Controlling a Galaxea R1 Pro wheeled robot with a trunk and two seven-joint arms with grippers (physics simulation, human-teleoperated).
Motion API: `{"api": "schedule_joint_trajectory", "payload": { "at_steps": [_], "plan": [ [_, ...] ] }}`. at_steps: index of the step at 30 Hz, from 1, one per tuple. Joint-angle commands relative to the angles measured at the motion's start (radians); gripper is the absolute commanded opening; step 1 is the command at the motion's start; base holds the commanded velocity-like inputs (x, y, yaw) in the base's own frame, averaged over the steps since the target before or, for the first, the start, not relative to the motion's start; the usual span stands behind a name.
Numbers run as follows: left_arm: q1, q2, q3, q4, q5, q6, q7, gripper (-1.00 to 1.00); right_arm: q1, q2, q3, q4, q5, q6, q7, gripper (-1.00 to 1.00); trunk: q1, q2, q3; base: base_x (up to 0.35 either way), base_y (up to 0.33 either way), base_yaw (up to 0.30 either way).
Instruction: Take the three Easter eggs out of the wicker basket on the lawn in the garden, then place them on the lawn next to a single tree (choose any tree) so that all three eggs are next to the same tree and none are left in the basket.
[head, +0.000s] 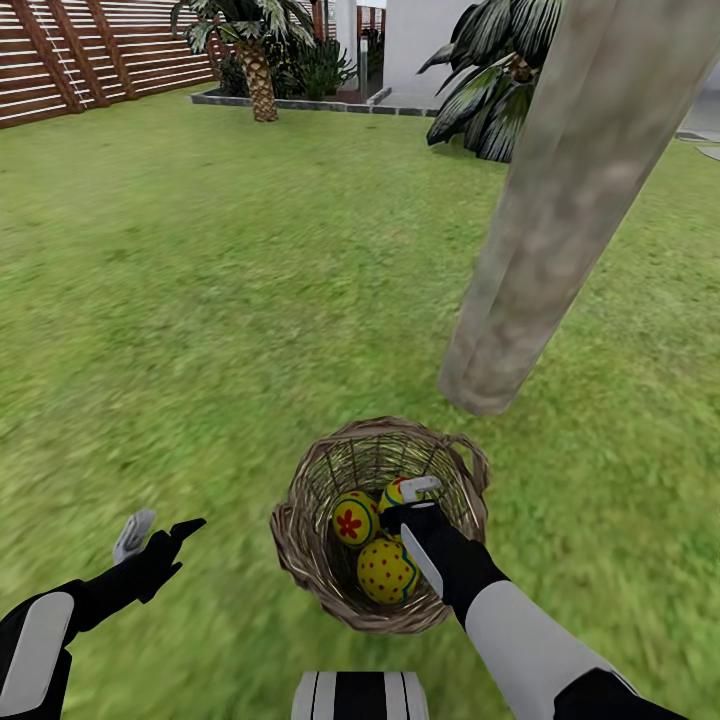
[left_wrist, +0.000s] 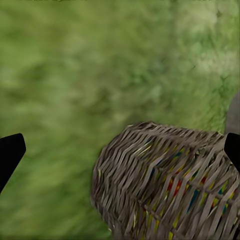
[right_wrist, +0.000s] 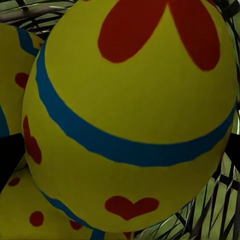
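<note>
Grass (head: 200, 300) covered the ground. Nearest, at seven o'clock, the left fingers (head: 158, 533) hung spread and empty above it. At six o'clock the basket (head: 300, 530) held three eggs (head: 386, 570); the right fingers (head: 412, 518) reached inside, parted around one egg (right_wrist: 130, 115), grip unclear. The tree (head: 560, 220) rose just beyond at one o'clock. A fence (head: 90, 60) stood farthest, at eleven.

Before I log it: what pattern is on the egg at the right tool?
Yellow egg with blue band, red petals and heart; right wrist view.
</note>
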Motion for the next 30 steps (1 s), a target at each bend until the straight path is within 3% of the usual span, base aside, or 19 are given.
{"api": "schedule_joint_trajectory", "payload": {
  "at_steps": [1,13,30],
  "plan": [
    [-0.001,0.000,0.001,-0.001,0.008,0.006,0.006,1.00,0.000,-0.001,0.005,0.000,-0.017,0.003,-0.010,-1.00,0.000,0.000,-0.001,0.000,0.000,0.000],
    [-0.001,0.000,0.000,0.001,0.008,0.006,0.006,1.00,0.000,-0.001,0.005,0.000,-0.018,0.003,-0.010,-1.00,-0.001,0.000,0.007,0.000,0.000,0.000],
    [-0.001,0.000,0.000,0.001,0.008,0.005,0.011,1.00,0.006,0.000,0.004,0.002,-0.024,0.004,-0.010,-1.00,-0.009,0.004,0.073,-0.007,0.000,0.000]
  ]
}}
